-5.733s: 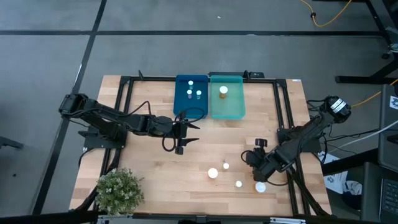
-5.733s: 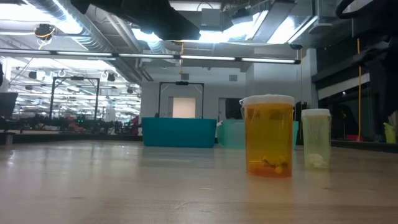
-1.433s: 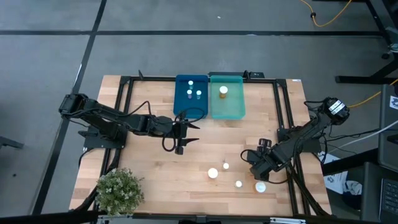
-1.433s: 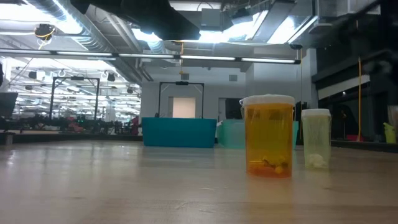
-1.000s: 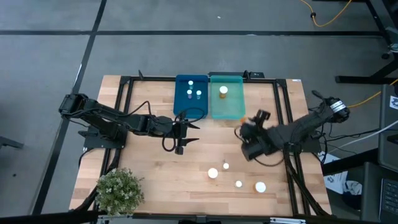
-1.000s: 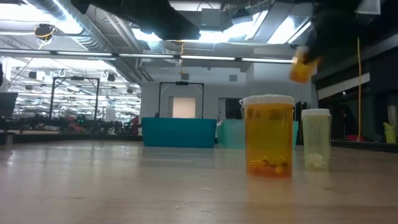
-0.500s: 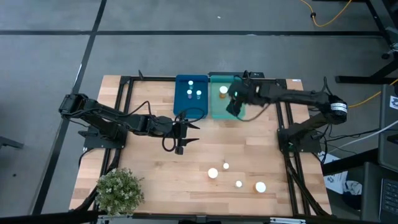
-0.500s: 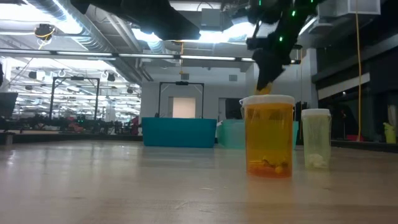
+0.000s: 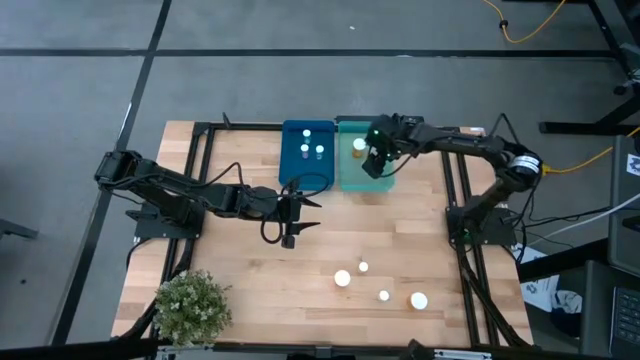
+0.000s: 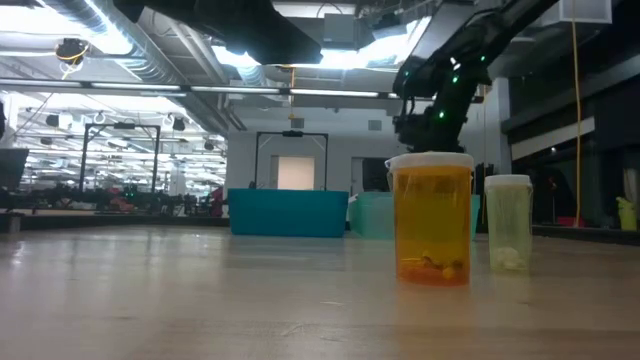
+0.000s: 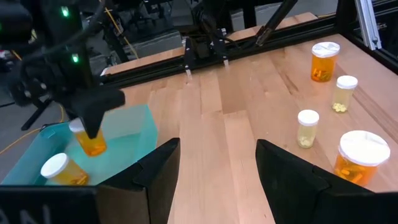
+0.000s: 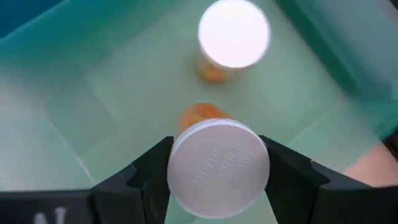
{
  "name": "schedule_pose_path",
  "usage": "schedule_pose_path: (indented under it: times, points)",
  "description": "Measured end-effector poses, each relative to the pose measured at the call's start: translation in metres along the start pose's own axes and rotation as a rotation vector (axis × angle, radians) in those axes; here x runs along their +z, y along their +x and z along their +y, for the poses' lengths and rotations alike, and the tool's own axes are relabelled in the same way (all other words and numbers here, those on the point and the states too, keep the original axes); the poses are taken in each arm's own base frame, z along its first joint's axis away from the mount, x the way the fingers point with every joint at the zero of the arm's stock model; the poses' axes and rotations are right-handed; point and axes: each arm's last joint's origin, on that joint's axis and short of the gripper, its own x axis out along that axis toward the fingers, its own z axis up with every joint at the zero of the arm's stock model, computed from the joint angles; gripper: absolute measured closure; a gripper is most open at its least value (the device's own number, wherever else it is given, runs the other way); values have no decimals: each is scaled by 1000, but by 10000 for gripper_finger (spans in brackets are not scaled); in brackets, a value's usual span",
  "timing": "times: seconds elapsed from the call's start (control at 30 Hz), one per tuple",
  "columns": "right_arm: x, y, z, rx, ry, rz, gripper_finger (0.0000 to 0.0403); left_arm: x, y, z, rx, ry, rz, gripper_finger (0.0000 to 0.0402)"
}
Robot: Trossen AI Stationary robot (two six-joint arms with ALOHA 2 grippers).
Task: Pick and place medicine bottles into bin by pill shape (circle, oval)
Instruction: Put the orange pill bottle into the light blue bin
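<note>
Amber bottle [image 12: 217, 163] clamped cap-up in right gripper [image 9: 374, 160], fingers closed on its sides, hanging over the light teal bin [image 9: 365, 178]. One capped bottle [image 9: 358, 146] stands inside that bin, near its far end. Dark blue bin [image 9: 307, 172] touches the teal bin's left side, three small bottles [image 9: 312, 148] in it. Four bottles [image 9: 380, 285] stand on the tabletop [image 9: 240, 280], well apart from the teal bin. Left gripper [image 9: 300, 215] waits near the blue bin, fingers spread, empty.
</note>
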Motion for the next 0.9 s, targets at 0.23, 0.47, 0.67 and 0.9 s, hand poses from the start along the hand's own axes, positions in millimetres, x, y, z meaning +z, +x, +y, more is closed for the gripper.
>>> schedule_pose_path:
  times: [0.23,0.47,0.67,0.9]
  points:
    - [0,22,1,-2,-3,33,189,0,0,0,0,0,1,200]
    - [6,18,1,-2,-25,21,146,0,0,0,0,0,1,200]
    - [18,5,0,-2,-19,25,131,0,0,0,0,0,1,200]
    - [33,-33,8,-3,41,140,131,0,0,0,0,0,2,200]
